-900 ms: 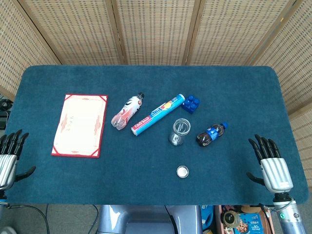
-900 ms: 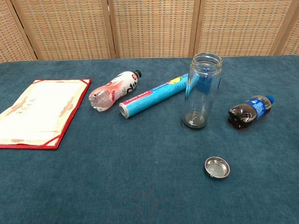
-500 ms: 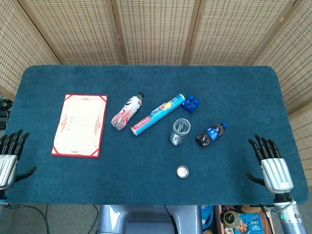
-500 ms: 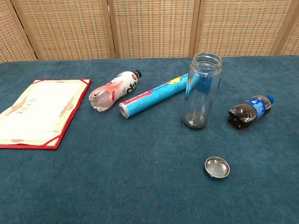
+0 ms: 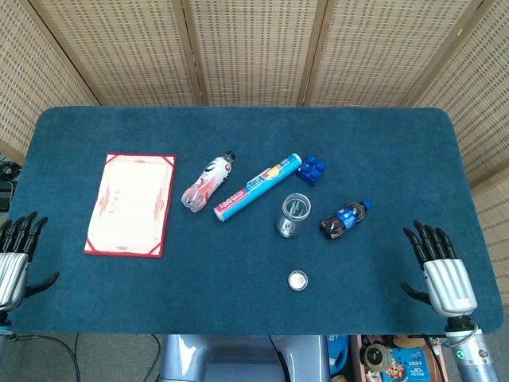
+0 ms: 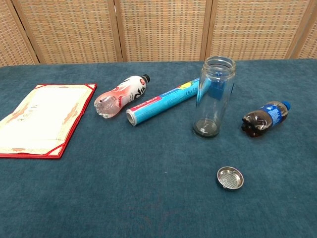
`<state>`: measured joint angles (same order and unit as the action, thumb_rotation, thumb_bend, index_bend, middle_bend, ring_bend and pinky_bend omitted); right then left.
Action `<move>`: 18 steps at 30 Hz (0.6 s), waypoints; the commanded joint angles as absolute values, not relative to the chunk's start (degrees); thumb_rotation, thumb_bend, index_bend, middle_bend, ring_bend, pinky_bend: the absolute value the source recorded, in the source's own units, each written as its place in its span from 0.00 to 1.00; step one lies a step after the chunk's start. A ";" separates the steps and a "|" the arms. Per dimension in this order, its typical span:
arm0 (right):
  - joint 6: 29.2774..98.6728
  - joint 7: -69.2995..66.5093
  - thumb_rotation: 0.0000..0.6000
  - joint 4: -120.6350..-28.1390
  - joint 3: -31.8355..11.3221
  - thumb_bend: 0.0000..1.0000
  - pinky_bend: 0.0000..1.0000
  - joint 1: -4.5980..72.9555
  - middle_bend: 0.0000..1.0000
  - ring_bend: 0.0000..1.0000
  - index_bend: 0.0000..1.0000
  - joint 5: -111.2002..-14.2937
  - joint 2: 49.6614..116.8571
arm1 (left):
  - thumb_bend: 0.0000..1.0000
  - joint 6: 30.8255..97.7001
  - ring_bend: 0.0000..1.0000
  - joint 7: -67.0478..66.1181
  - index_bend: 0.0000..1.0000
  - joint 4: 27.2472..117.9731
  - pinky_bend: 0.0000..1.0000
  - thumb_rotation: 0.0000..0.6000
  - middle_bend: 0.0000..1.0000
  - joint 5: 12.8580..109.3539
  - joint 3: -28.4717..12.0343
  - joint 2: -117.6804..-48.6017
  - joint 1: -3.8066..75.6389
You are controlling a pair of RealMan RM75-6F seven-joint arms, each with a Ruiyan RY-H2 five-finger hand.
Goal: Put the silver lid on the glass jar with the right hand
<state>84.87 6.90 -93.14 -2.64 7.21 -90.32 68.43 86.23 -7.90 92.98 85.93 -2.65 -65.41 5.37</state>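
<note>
The glass jar [image 5: 292, 215] [image 6: 214, 96] stands upright and uncovered near the middle of the blue table. The silver lid [image 5: 297, 279] [image 6: 230, 178] lies on the cloth in front of it, hollow side up, a short way toward the near edge. My right hand [image 5: 442, 267] hovers at the table's near right corner, fingers spread and empty, well to the right of the lid. At the near left corner my left hand [image 5: 14, 256] is also spread and empty. Neither hand shows in the chest view.
A small cola bottle [image 5: 344, 218] lies just right of the jar. A blue block [image 5: 311, 169], a long tube [image 5: 256, 187] and a pink-and-white bottle [image 5: 208, 181] lie behind and to its left. A red-edged booklet [image 5: 130, 204] rests at the left.
My right hand has shifted very slightly toward the table. Everything else is as before.
</note>
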 commanded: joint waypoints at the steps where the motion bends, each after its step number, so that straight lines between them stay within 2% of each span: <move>1: 85.68 7.11 1.00 -93.53 -2.41 0.04 0.00 7.05 0.00 0.00 0.03 -91.41 68.43 | 0.20 86.39 0.00 -7.82 0.00 93.14 0.00 1.00 0.00 86.09 -2.61 -65.28 5.28; 7: 88.10 7.27 1.00 -94.24 -1.78 0.04 0.00 6.64 0.00 0.00 0.13 -94.78 69.24 | 0.20 86.42 0.00 -7.58 0.00 93.22 0.00 1.00 0.00 86.08 -2.63 -65.15 5.25; 13: 88.36 10.52 1.00 -95.06 -1.04 0.04 0.07 7.22 0.00 0.00 0.27 -98.30 71.60 | 0.20 86.42 0.00 -7.61 0.00 93.33 0.00 1.00 0.00 86.32 -2.56 -65.11 5.29; 18: 86.36 13.64 1.00 -96.34 -0.56 0.10 0.11 8.48 0.08 0.00 0.37 -100.04 74.02 | 0.20 86.61 0.00 -7.29 0.00 93.38 0.00 1.00 0.00 86.31 -2.62 -64.98 5.20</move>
